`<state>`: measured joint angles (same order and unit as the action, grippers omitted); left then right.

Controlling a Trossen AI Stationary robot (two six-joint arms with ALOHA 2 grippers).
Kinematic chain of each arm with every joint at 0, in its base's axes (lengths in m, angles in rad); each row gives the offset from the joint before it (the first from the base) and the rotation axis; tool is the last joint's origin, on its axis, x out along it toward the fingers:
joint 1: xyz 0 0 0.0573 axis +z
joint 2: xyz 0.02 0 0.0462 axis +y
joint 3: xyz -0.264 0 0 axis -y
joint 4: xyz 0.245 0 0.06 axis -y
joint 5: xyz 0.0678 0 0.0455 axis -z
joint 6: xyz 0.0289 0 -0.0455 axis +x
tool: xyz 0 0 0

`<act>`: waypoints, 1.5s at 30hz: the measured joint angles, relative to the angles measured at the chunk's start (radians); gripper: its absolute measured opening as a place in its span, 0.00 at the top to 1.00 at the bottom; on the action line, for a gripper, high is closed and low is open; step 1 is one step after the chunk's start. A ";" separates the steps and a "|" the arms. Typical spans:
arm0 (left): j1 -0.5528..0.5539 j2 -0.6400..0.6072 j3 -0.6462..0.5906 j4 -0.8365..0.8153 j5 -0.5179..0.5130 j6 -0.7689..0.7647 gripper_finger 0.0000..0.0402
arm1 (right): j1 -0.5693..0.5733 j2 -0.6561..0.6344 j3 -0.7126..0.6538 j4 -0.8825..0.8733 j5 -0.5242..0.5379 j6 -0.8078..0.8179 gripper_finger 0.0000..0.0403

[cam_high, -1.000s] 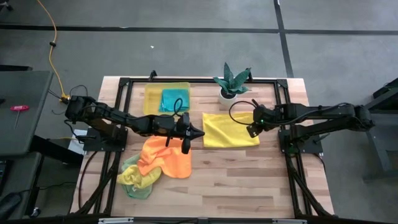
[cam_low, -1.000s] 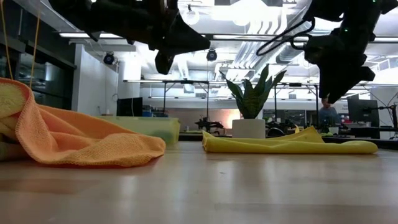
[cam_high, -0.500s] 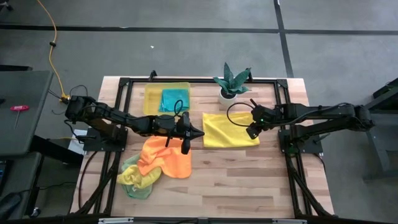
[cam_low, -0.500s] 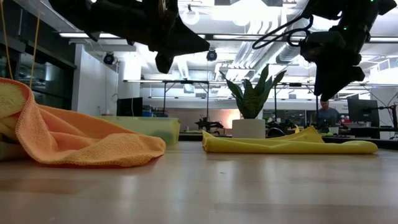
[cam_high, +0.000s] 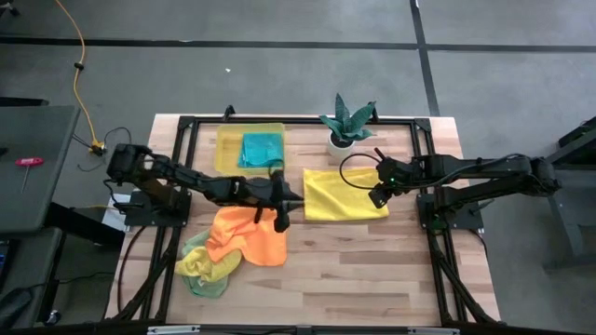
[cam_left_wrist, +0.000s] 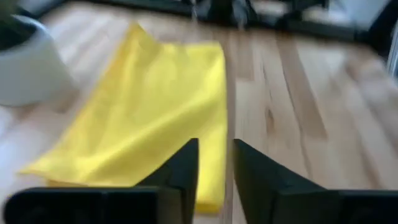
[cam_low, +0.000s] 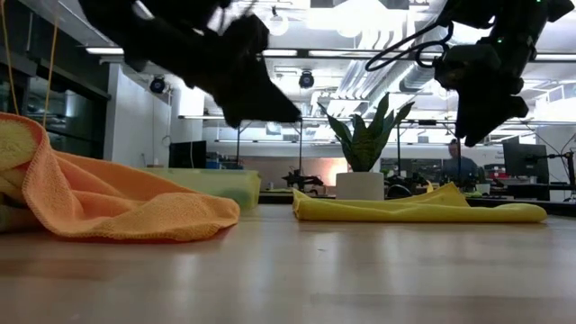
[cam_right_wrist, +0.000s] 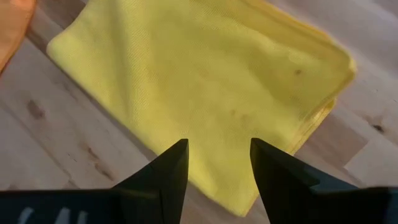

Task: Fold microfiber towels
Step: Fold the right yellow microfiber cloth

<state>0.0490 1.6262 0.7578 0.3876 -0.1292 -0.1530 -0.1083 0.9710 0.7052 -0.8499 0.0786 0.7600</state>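
Observation:
A folded yellow towel (cam_high: pixel 345 194) lies flat on the table right of the middle. My left gripper (cam_high: pixel 296 198) hovers off its left edge, tipped down toward it, fingers a little apart (cam_left_wrist: pixel 216 168) with nothing between them. My right gripper (cam_high: pixel 375 198) hangs above the towel's right part, pointing steeply down, open and empty (cam_right_wrist: pixel 217 168). A crumpled orange towel (cam_high: pixel 250 234) lies near and left of the left gripper, overlapping a yellow and green heap (cam_high: pixel 200 268). A teal towel (cam_high: pixel 261 149) rests inside the yellow bin (cam_high: pixel 226 149).
A potted plant (cam_high: pixel 346 126) in a white pot stands just behind the yellow towel. The bin sits at the far edge, left of the plant. Bare wood shows along the near side of the table (cam_high: pixel 372 270). A black frame runs around the table.
My left gripper has come down toward the table and tipped further downward, staying beside the yellow towel's left edge. My right gripper has rolled slightly in place above the towel. No towel has moved.

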 joint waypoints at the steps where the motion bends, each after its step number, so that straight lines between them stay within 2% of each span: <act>1: 0.000 0.028 0.019 -0.014 0.015 0.019 0.74 | 0.000 0.000 0.000 -0.001 -0.002 -0.001 0.59; 6: -0.007 0.185 0.150 -0.082 0.075 0.157 0.60 | 0.000 0.000 0.000 -0.004 -0.002 0.007 0.59; 11: -0.017 0.261 0.235 -0.206 0.080 0.268 0.55 | 0.000 0.000 0.000 -0.006 -0.001 0.007 0.59; 16: -0.020 0.266 0.238 -0.245 0.040 0.346 0.55 | 0.000 0.000 0.000 -0.007 0.025 0.009 0.59; 27: -0.025 0.326 0.236 -0.237 0.044 0.547 0.55 | -0.003 0.020 0.000 -0.011 0.024 0.014 0.59; 35: -0.029 0.341 0.237 -0.229 -0.043 0.552 0.55 | -0.003 0.046 -0.001 -0.015 0.019 0.026 0.59; 40: -0.027 0.341 0.237 -0.234 -0.052 0.575 0.60 | -0.003 0.051 -0.001 -0.027 -0.021 0.028 0.59; 45: -0.027 0.341 0.237 -0.239 -0.077 0.585 0.80 | -0.003 0.054 -0.001 -0.144 -0.067 0.188 0.59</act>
<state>0.0220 1.9671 0.9951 0.1490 -0.2058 0.4316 -0.1112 1.0246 0.7037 -0.9935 0.0117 0.9477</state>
